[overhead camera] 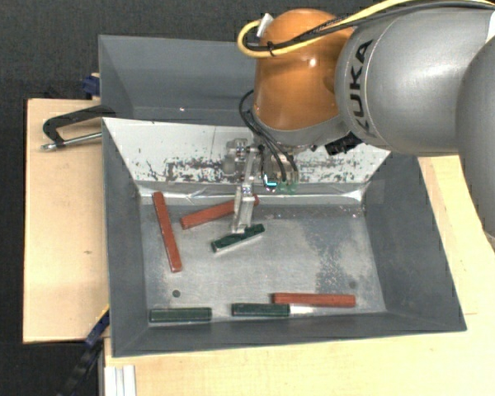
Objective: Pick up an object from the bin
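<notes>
Closest to the camera, a bulky grey arm (429, 73) reaches in from the right and takes up the upper right of the scene. An orange cover (301, 73) caps its wrist, and a yellow cable (379, 11) loops over the top of it. Below the cover, the gripper (245, 217) hangs down into a grey metal bin (412, 246). It sits close to the far wall, a little left of the bin's middle, with its slim metal tip pointing at the floor. Whether the gripper is released or clenched cannot be told from this angle.

Just under the tip, on its near side, lies a short dark green stick (239, 239). It lies flat on the floor at a slant, its right end farther away than its left, roughly mid-bin between the near and far walls. Whether the tip touches it cannot be told.

A red stick (208, 216) lies just left of the gripper, with its right end running up to the tip. Farther left, a long red stick (167, 231) runs from far to near.

Three more lie along the near wall, well apart from the gripper. They are a left green stick (180, 313), a middle green stick (260, 309) and, just beside that one, a right red stick (313, 300).
</notes>
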You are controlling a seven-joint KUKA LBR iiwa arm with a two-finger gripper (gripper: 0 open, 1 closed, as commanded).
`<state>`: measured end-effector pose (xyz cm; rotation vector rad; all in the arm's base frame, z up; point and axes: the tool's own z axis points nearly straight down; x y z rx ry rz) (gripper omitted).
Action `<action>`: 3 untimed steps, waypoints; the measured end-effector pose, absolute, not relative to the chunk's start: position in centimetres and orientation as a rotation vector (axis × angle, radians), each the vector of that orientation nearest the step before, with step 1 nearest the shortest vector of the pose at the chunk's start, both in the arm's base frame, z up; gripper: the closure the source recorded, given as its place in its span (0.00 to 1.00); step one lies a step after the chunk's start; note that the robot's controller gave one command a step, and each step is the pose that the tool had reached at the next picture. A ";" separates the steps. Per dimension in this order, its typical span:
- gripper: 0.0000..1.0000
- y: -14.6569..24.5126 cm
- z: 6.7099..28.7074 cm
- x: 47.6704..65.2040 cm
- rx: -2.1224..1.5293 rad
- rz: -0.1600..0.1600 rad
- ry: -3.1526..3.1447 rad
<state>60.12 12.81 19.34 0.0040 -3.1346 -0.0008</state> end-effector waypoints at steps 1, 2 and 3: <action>0.00 12.8 19.9 60.3 0.001 -0.003 -3.143; 0.00 11.4 17.3 60.1 0.158 -0.005 -3.148; 0.00 6.4 9.5 59.2 0.549 -0.001 -3.099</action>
